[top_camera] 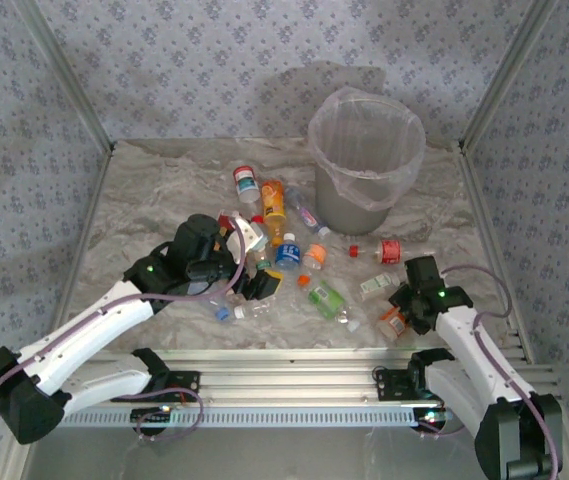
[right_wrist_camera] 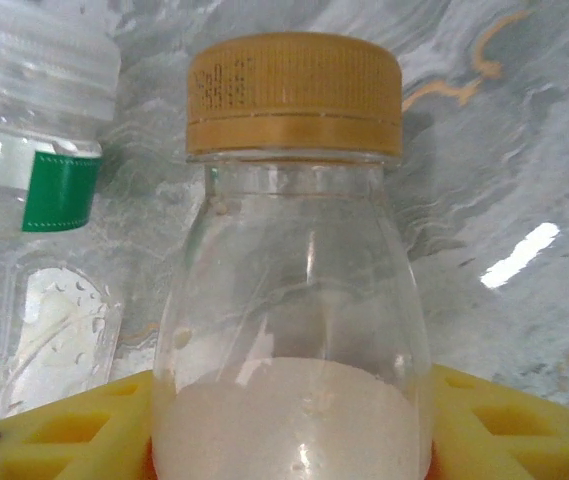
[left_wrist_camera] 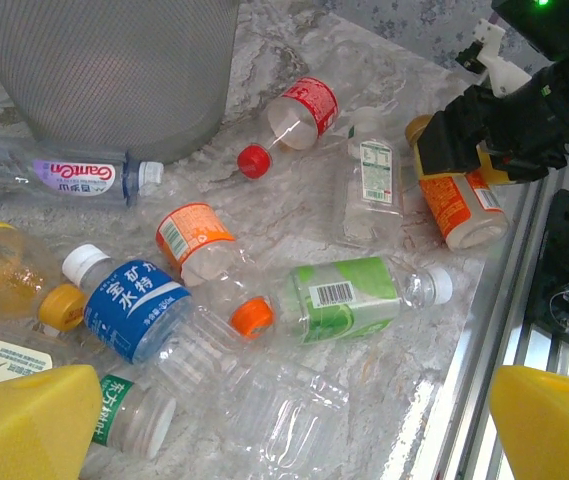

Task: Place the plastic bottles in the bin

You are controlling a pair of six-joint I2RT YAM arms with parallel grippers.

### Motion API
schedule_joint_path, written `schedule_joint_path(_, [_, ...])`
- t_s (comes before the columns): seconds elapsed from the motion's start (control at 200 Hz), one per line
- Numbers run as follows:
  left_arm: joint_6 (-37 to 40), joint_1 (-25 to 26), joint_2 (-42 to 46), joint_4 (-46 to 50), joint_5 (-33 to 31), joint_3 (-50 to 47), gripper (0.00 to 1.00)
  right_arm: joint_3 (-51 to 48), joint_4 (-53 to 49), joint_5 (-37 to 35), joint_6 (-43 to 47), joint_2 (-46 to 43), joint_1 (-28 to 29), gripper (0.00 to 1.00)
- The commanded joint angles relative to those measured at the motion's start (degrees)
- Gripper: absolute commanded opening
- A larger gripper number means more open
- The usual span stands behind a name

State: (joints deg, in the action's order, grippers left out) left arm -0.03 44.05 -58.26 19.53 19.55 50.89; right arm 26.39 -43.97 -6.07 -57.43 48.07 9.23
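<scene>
Marbled grey stone pattern covered the tabletop (top_camera: 164, 200), with flowered wallpaper behind. Close to its near edge, toward the right corner, was a clear plastic bottle with a mustard screw cap (right_wrist_camera: 294, 250). The right jaws stood closed on it, yellow pads (right_wrist_camera: 54, 430) against both sides of its upper body, though how firmly I could not tell. Being round and slick, it could pivot or squirt free on the lift, and that near edge was close enough for it to roll off. A clear bottle with a white cap and green band (right_wrist_camera: 34, 190) lay just beside it and could be dragged along. Something whitish showed low in the gripped bottle; the neighbour held only droplets. The round grey bin lined with a clear bag (top_camera: 359, 195) stood well apart by the far edge, apparently empty. Its tall rim or loose liner could catch a low carry. The left jaws hung fully open, holding nothing, over the scattered plastic bottles (left_wrist_camera: 134, 305) mid-tabletop, possibly crowding the route.
</scene>
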Motion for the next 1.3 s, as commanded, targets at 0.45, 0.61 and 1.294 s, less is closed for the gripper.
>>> schedule_joint_path(0.45, [-2.34,0.75,-1.33,-1.20,-1.41,2.06,0.99,19.80,-10.23,-22.00,13.22,-4.39,-1.99,0.58])
schedule_joint_path(0.61, [-2.91,0.93,-1.37,-2.19,-2.06,1.93,1.00,26.02,-6.07,-24.95,18.96,-3.44,-1.61,0.59])
schedule_joint_path(1.294, [-9.12,0.86,-0.22,-1.56,-7.34,2.54,1.00,52.49,14.33,-29.67,41.75,16.76,10.17,0.57])
